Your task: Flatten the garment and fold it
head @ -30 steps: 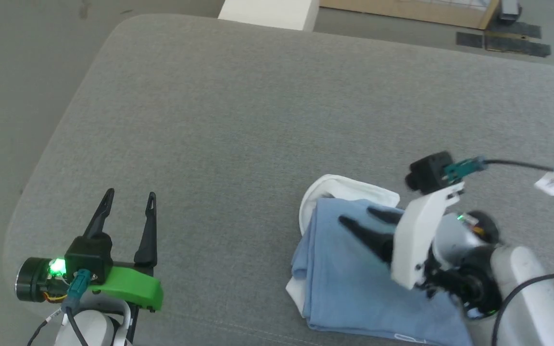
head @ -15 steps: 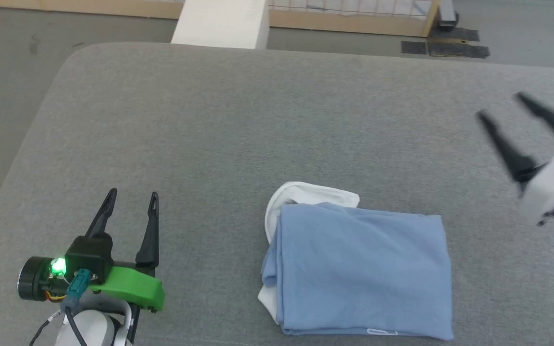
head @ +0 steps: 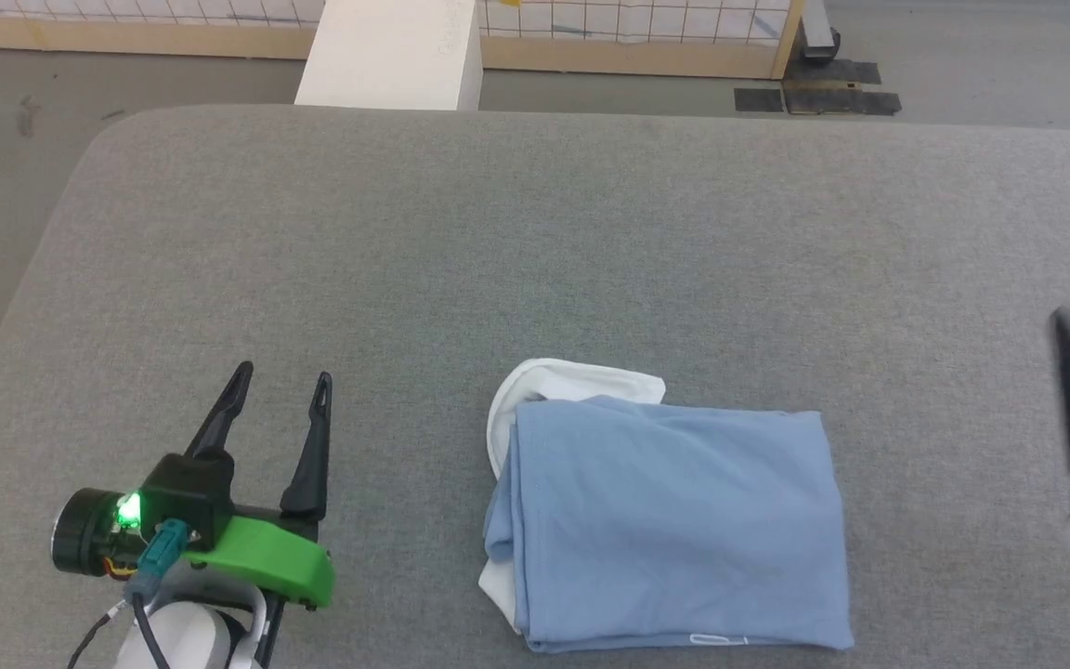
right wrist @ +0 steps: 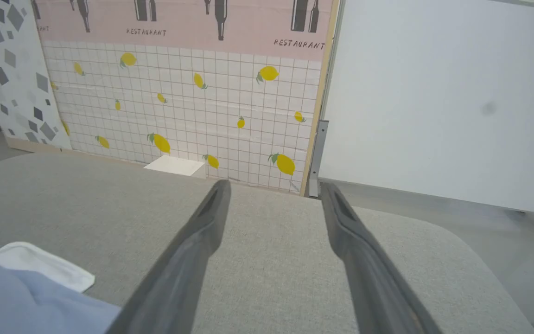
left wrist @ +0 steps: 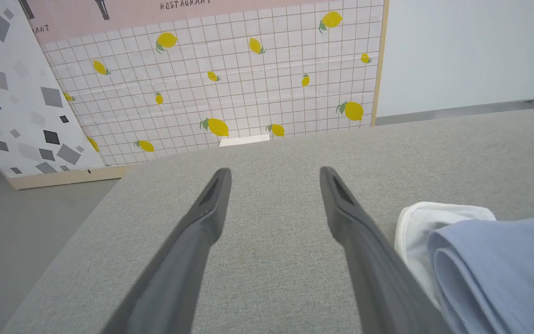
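Now the right gripper (right wrist: 274, 190) has pulled off the garment (head: 674, 520) and hangs wide open and empty to its right; the left gripper (head: 282, 373) is open and empty too. Lying as a folded blue rectangle near the front edge of the table (head: 535, 232), the garment looks finished.

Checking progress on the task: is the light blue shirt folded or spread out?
Folded. The shirt lies as a compact rectangle on the grey padded surface, with stacked rounded fold edges visible along its left side.
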Available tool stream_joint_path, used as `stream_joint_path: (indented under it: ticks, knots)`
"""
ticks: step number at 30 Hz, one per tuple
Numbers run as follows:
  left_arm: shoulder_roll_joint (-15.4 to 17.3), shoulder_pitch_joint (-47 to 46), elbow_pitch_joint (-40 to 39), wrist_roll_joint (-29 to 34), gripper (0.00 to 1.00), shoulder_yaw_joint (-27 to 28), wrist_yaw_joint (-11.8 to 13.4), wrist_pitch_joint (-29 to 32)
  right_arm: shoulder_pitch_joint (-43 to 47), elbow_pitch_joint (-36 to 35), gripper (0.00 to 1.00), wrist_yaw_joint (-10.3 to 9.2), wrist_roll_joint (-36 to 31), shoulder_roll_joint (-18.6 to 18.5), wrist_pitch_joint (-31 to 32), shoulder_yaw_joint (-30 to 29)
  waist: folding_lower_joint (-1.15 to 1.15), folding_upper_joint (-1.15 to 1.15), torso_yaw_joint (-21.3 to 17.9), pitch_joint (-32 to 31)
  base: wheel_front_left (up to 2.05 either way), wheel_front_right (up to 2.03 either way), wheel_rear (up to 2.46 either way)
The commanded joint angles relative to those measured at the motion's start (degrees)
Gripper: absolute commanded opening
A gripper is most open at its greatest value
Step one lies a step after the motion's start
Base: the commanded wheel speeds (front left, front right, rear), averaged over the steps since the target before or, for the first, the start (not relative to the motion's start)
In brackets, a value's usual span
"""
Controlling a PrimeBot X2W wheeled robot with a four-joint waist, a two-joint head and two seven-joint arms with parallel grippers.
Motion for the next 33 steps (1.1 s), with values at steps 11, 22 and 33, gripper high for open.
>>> stream_joint_path:
  ticks: [11, 22, 33]
  knots:
    - [1.1, 2.9, -0.5, -0.1, 1.0, -0.1, 0.9, 0.5, 7.4, -6.4, 1.0, -0.08, -7.1, 11.5, -0.4, -2.4, 0.0, 0.0, -0.4, -1.0, 0.0, 0.0, 0.0]
    - [1.1, 2.5, -0.8, -0.3, 1.0, -0.5, 1.1, 0.3, 8.3, -7.6, 1.0, -0.08, -8.9, 12.7, 0.5, -2.8, 0.0, 0.0, 0.1, -0.2, 0.0, 0.0, 0.0]
    - [0.7, 0.0, -1.3, 0.2, 1.0, -1.2, 1.3, 0.5, 8.4, -5.8, 1.0, -0.08, 10.4, 4.7, 23.0, 3.2, 0.0, 0.0, 2.8, 4.6, 0.0, 0.0, 0.0]
